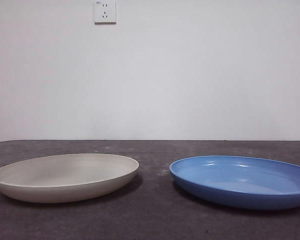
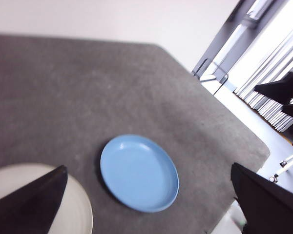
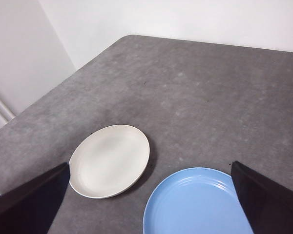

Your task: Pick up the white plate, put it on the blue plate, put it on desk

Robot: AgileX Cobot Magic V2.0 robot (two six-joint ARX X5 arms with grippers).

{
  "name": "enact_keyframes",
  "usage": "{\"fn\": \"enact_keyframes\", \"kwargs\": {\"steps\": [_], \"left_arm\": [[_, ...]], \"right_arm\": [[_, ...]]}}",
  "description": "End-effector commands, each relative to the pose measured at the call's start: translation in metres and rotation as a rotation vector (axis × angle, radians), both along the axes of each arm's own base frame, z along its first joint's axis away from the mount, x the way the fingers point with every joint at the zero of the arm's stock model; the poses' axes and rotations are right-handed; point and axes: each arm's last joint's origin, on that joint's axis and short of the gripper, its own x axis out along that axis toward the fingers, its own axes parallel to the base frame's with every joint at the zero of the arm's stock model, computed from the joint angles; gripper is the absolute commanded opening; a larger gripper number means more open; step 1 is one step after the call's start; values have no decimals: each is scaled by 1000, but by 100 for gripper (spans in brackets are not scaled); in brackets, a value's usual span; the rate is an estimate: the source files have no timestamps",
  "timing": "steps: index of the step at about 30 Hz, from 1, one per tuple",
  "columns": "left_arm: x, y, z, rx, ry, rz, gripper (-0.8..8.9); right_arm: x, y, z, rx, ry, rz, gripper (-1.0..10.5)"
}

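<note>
- The left claw [image 2: 146,204] hangs high above the bench [image 1: 155,220], tilted so its wrist camera looks down across the surface; its two black jaws stand wide apart and hold nothing.
- The right claw [image 3: 151,204] is likewise raised well clear of the bench, jaws spread wide and empty.
- Neither arm shows in the front view.
- The white plate [image 1: 65,177] lies flat on the bench. In the left wrist view one jaw of the left claw overlaps its rim in the picture, yet the claw is well above it.
- The blue plate [image 1: 242,181] lies flat beside the white plate, near it but apart, with a strip of bare bench between their rims.
- Both plates are empty, right way up.
- In the right wrist view the white plate [image 3: 110,161] sits toward a rounded bench corner, with bare surface around it and a pale wall beyond.
- In the left wrist view the blue plate [image 2: 139,173] sits closer to the bench's other side edge, with bare bench between its rim and the edge.
- A white wall socket [image 1: 105,11] sits high on the wall behind.
</note>
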Motion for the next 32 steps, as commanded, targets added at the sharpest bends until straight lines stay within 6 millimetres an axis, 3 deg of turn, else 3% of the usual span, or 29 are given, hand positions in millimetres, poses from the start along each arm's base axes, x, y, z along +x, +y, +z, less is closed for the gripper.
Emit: {"fn": "enact_keyframes", "kwargs": {"steps": [1, 9, 17, 32], "left_arm": [[11, 0, -2, -1, 85, 27, 626], [53, 3, -31, 46, 329, 97, 626], [96, 19, -68, 96, 530, 180, 626], [161, 31, -152, 245, 812, 243, 625]], "right_arm": [[-1, 0, 6, 7, -24, 5, 602], [-1, 0, 6, 8, -23, 9, 602], [-1, 0, 6, 10, -22, 15, 602], [-1, 0, 6, 10, -23, 15, 601]]}}
